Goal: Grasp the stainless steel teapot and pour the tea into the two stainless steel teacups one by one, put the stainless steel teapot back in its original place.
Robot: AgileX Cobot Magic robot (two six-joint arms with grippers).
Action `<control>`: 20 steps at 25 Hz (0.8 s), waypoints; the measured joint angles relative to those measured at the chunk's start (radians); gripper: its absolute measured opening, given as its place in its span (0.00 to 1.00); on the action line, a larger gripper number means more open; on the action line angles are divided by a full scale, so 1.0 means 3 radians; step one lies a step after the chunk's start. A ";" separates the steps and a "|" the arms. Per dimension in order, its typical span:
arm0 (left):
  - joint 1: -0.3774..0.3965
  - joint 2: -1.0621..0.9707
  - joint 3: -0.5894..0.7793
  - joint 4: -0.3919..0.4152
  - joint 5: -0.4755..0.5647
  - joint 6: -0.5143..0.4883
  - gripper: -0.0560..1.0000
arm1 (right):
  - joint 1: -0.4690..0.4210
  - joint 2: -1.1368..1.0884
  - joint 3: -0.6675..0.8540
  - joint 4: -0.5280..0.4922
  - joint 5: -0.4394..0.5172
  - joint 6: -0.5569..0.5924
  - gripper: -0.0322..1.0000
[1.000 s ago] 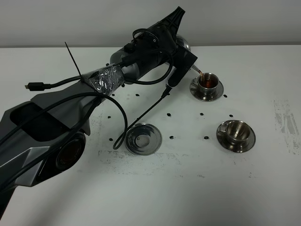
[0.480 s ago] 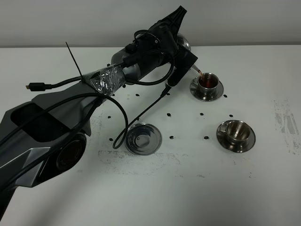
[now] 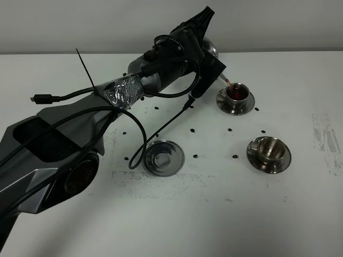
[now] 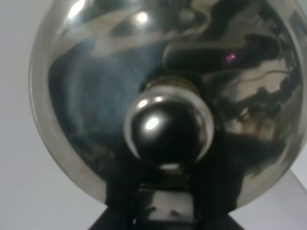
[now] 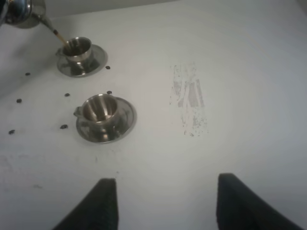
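Note:
My left gripper is shut on the stainless steel teapot, whose domed lid and knob fill the left wrist view. From above, the left arm hides most of the teapot. It is tilted, and a thin stream of tea runs from its spout into the far teacup, which holds dark tea. The near teacup sits on its saucer and looks empty. The bare ringed saucer, the original place, lies at mid-table. My right gripper hovers open over bare table, beside both teacups.
Small black dots are scattered over the white table around the saucers. A scuffed patch marks the right side. A loose cable hangs from the left arm down towards the bare saucer.
The left wrist has tipped slightly further and tea keeps flowing into the far teacup. Nothing else has moved.

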 joint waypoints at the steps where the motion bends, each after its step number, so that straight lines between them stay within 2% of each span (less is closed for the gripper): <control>1: 0.0000 0.0000 0.0000 0.0000 0.0000 0.0000 0.23 | 0.0000 0.0000 0.0000 0.0000 0.0000 0.0000 0.46; 20: 0.0000 0.0000 0.0000 0.0007 -0.0022 -0.0003 0.23 | 0.0000 0.0000 0.0000 -0.0006 0.0001 0.0000 0.46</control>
